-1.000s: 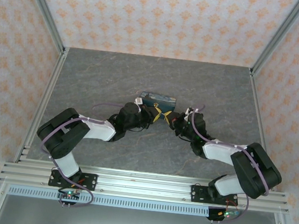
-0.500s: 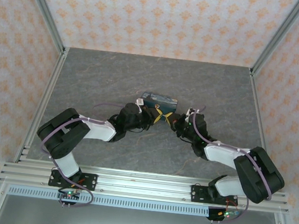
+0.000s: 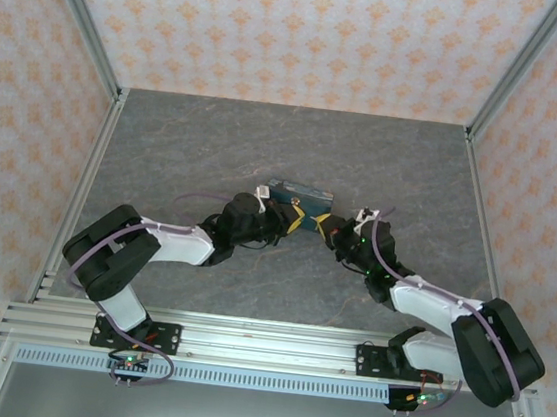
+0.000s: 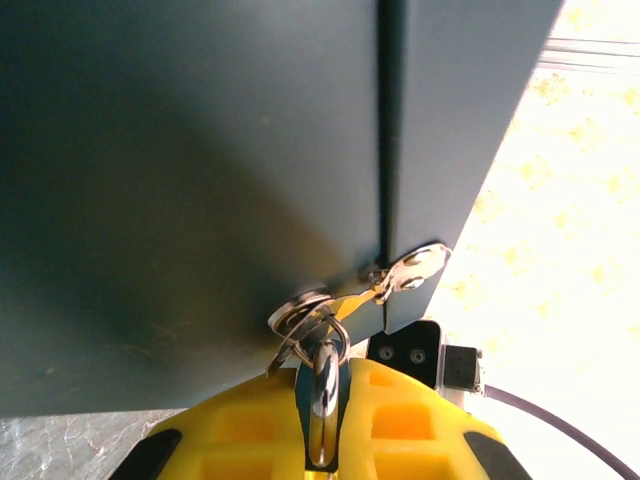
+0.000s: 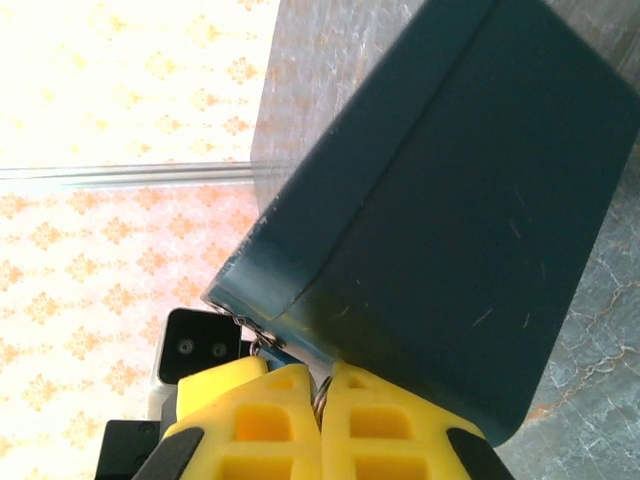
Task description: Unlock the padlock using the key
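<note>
Smooth matt box (image 4: 200, 180), glossy metal clasp (image 4: 410, 268)

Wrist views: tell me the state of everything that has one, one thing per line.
Box: closed, seam shut.
Hasp: flat against the box, at the seam.
Left gripper: shut on a metal loop.
Right gripper: shut, thin ring at its tips.

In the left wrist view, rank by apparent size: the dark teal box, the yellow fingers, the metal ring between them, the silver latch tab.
1. dark teal box
2. yellow fingers, though nearest the camera
3. metal ring and latch tab look alike; not ranked.
</note>
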